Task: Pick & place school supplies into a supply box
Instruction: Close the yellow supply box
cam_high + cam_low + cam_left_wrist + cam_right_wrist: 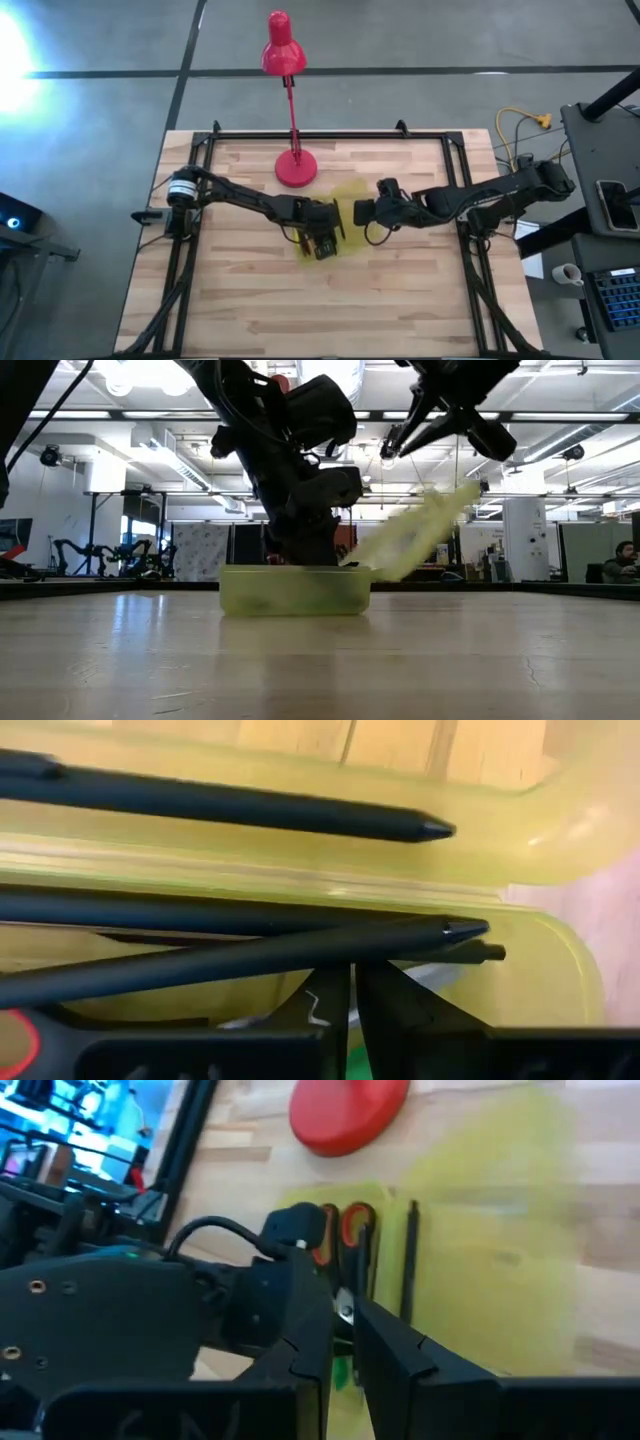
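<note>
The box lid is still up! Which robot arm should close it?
Probably the right: its gripper hovers by the raised lid, while the left gripper is down inside the supply box among pens.

Robotics lab: robot arms (100,555), workstations

The supply box (293,591) was translucent yellow-green, the pens (230,805) black, the scissors' handles (342,1230) red, the desk lamp (283,55) red.
</note>
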{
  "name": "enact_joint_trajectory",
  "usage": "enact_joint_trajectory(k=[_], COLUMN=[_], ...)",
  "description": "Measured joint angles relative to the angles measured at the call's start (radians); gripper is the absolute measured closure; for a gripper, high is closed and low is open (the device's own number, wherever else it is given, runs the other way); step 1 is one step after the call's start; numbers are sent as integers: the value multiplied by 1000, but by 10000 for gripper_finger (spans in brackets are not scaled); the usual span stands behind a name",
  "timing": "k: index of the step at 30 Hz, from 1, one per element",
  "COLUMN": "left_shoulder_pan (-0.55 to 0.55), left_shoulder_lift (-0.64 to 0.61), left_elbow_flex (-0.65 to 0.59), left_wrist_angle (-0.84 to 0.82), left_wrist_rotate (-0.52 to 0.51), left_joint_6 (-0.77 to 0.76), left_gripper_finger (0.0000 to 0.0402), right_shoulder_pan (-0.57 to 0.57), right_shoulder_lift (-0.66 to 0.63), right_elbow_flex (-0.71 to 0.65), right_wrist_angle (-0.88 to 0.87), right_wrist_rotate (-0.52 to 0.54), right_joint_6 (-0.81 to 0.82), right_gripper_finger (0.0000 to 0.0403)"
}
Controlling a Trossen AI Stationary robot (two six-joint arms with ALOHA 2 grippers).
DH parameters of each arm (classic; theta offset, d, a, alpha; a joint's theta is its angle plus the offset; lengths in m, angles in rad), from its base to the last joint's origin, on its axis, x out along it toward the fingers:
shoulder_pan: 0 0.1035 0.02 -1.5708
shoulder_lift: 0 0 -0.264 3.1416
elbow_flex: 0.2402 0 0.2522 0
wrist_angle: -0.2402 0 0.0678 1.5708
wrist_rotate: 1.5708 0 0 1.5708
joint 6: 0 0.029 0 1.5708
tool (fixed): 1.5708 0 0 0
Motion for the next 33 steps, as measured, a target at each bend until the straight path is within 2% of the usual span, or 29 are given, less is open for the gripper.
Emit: enact_joint_trajectory(k=[9,12,17,22,28,33], left_shoulder_pan=[0,0,-2,-2,-5,-8], left_shoulder_lift=[-110,-155,-223,-242,-248,-344], left_elbow_flex=[0,0,-1,-26,-111,-208], left_wrist_angle=[-46,-99,-242,-307,-376,-429], left_wrist_rotate=[-54,-56,-80,-79,-78,-101], left_joint_6=[21,26,45,45,45,13], left_gripper_finger=[396,396,396,396,396,396], right_shoulder_pan=[0,0,8,46,50,53], right_shoulder_lift=[0,0,2,2,3,2], right_elbow_flex=[34,35,-24,-107,-235,-280], right_wrist_angle=[-18,-111,-291,-354,-319,-262], right_wrist_rotate=[66,71,0,-26,-147,-144], right_joint_6=[-35,12,178,330,443,480], right_gripper_finger=[364,364,364,364,364,364])
